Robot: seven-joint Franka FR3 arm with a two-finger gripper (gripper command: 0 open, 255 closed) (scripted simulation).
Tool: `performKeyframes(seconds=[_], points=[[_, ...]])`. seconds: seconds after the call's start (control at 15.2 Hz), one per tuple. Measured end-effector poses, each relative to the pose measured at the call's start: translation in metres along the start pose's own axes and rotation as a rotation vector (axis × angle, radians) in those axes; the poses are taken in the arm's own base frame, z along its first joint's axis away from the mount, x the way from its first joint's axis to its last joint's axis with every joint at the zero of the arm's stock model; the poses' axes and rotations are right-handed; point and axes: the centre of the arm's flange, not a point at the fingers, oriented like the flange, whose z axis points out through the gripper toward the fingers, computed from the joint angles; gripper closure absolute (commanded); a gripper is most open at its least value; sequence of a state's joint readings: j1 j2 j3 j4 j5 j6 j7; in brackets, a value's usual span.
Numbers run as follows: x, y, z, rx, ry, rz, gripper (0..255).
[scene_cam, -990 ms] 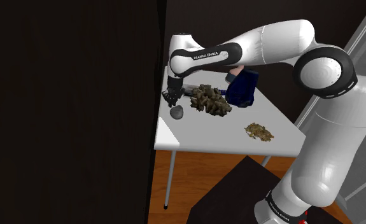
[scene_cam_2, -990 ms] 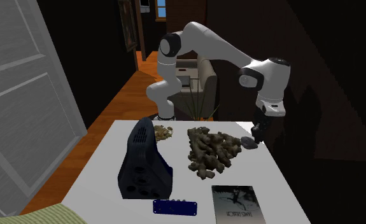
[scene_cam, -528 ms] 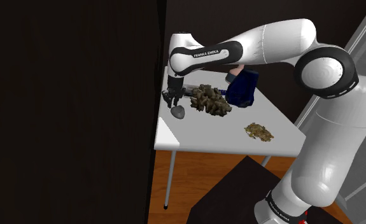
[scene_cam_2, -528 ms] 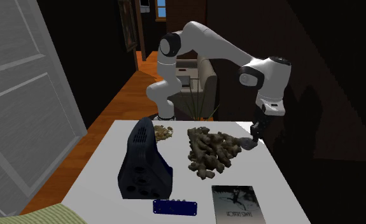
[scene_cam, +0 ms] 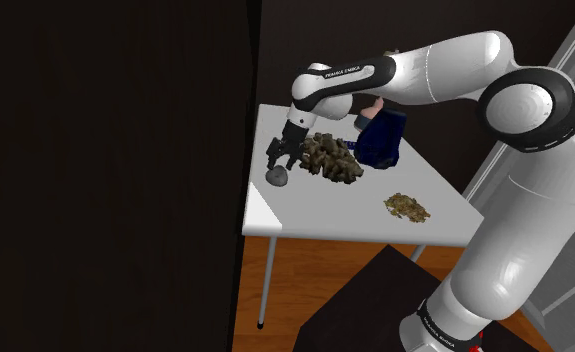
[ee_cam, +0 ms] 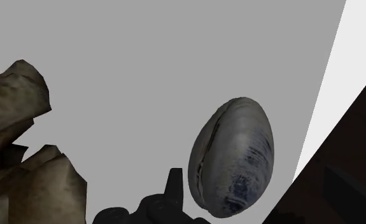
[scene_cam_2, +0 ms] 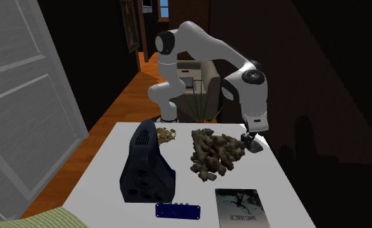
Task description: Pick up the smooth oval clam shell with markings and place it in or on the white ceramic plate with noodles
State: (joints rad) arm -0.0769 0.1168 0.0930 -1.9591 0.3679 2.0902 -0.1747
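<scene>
The one text that can be read is the maker's name, "FRANKA EMIKA", in small white capitals on the dark band (scene_cam: 343, 72) of the robot arm (scene_cam: 445, 65), in the upper middle of the shoulder view. A second line of white lettering runs along the dark ring (scene_cam: 440, 325) at the foot of the arm, at that view's lower right, too small to read. In the second exterior view, the dark card (scene_cam_2: 241, 207) and the blue strip (scene_cam_2: 177, 210) near the lower edge carry marks that cannot be read.
</scene>
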Motion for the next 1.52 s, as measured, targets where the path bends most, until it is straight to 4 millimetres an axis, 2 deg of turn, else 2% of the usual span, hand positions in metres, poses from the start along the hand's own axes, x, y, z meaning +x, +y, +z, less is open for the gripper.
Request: performKeyframes(seconds=[0.26,0.66,0.73,1.39,1.52], points=[[0.000,0.003,0.020,0.003,-0.003,0.001,0],[-0.001,0.003,0.023,0.003,-0.004,0.004,0],[-0.001,0.003,0.023,0.003,-0.004,0.003,255],[-0.001,0.005,0.024,0.003,-0.007,0.007,255],[-0.001,0.003,0.018,0.003,-0.008,0.008,255]])
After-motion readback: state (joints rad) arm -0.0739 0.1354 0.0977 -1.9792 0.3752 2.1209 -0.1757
